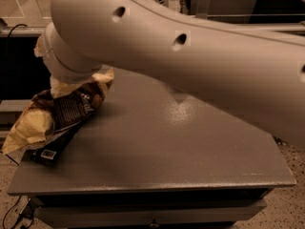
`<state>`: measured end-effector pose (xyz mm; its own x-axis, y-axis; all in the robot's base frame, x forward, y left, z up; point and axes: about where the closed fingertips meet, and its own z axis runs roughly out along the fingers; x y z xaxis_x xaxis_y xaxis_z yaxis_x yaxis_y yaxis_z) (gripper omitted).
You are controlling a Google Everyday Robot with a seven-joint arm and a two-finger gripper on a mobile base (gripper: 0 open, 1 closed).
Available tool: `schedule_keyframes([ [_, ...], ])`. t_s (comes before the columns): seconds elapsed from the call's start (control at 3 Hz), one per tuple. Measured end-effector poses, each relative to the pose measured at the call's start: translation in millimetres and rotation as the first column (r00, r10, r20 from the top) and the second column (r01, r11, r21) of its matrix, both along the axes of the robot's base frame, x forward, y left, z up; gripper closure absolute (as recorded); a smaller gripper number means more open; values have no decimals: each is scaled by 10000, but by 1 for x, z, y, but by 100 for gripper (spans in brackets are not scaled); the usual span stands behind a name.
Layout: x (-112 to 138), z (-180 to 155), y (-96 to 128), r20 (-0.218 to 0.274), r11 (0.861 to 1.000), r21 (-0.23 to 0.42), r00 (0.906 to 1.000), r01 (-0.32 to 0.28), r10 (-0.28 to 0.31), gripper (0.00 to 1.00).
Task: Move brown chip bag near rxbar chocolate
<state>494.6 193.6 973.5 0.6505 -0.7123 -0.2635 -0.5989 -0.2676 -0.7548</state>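
tool [76,80] under wrist at bag top, grip state can't be told | brown chip bag [62,112] lain over rxbar chocolate [49,150], desk [167,147] left edge | risk: overhanging bag could be dropped off, bar dragged along.

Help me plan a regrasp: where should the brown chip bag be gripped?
Probably the crumpled upper end of the brown chip bag, from above: it leans tilted over the rxbar chocolate, that end raised. The gripper sits hidden under the wrist there.
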Motion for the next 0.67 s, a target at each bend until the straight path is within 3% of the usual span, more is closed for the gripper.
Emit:
schedule_keyframes([
  [0.33, -2, 2, 1, 39, 10000, 3, 10000, -27, 27, 0],
  [0.67, -2, 2, 1, 40, 10000, 3, 10000, -28, 28, 0],
])
